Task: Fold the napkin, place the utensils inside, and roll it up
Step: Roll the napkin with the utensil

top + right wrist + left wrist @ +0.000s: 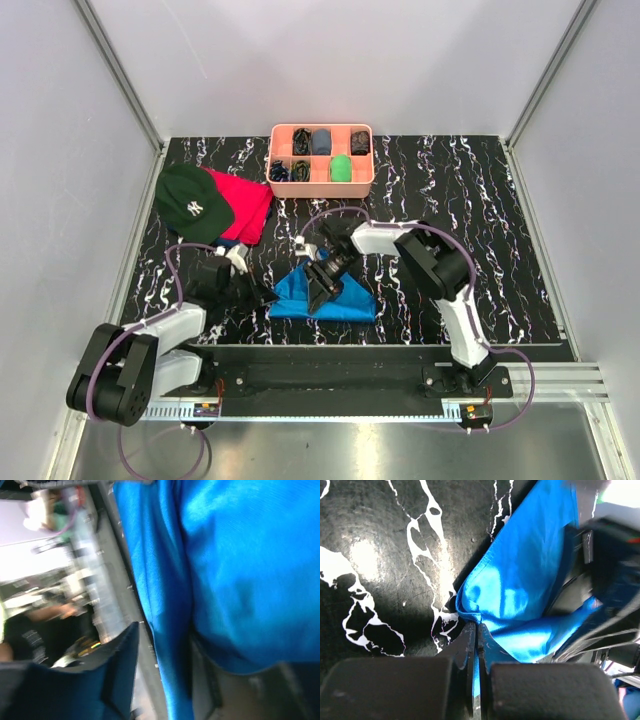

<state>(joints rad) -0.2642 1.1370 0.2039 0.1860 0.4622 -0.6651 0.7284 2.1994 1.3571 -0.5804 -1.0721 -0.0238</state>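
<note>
The napkin lies folded into a rough triangle on the near centre of the counter. Its left corner is clamped in the fully closed left pincer. The right pincer sits on the napkin's middle with a fold of cloth running between its parted jaws, though whether it grips cannot be told; farther off stand a pink tray at the far centre and a green cap over a red cloth at far left.
</note>
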